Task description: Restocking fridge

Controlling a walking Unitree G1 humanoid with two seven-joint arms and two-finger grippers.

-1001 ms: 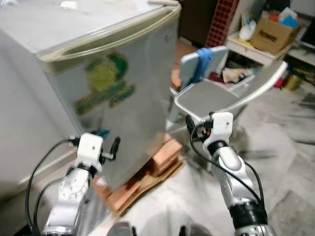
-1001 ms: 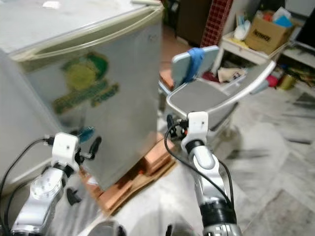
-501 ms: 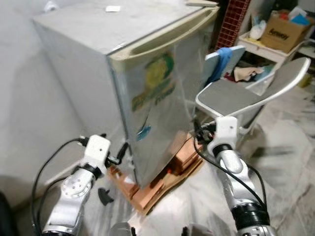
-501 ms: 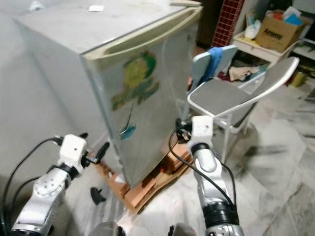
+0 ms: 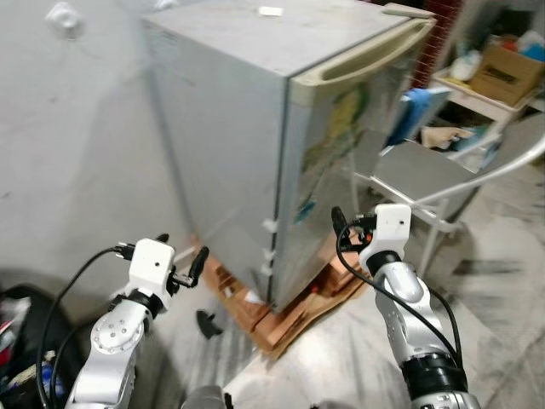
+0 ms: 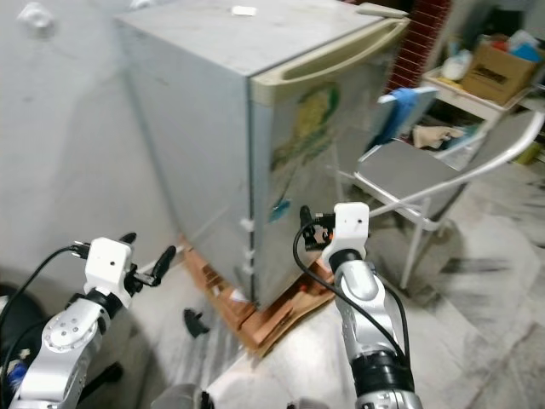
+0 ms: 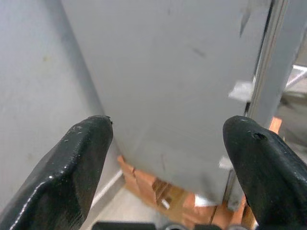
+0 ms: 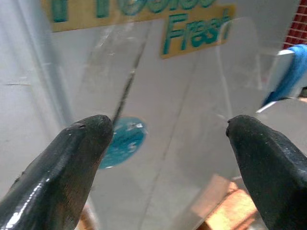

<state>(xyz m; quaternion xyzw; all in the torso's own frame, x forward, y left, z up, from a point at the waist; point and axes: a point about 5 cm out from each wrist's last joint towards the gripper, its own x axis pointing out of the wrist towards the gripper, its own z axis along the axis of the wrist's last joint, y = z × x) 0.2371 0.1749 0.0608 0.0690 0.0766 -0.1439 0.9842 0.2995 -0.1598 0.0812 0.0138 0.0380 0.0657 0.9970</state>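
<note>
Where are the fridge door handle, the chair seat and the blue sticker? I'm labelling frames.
fridge door handle (image 5: pixel 362 61), left eye view, middle of the cream bar.
chair seat (image 5: pixel 413 167), left eye view, grey seat surface.
blue sticker (image 8: pixel 121 138), right wrist view, sticker's centre.

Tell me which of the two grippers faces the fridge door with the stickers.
The right gripper: it points at the stickered door of the fridge. The left gripper faces the plain grey side.

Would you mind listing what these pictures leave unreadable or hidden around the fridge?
- Fridge interior: hidden by its shut door, both eye views.
- Door sticker: top cut off by the right wrist view's edge; blurred in the eye views.
- Cardboard box contents: too small and blurred.
- Chair legs: partly behind the right gripper.
</note>
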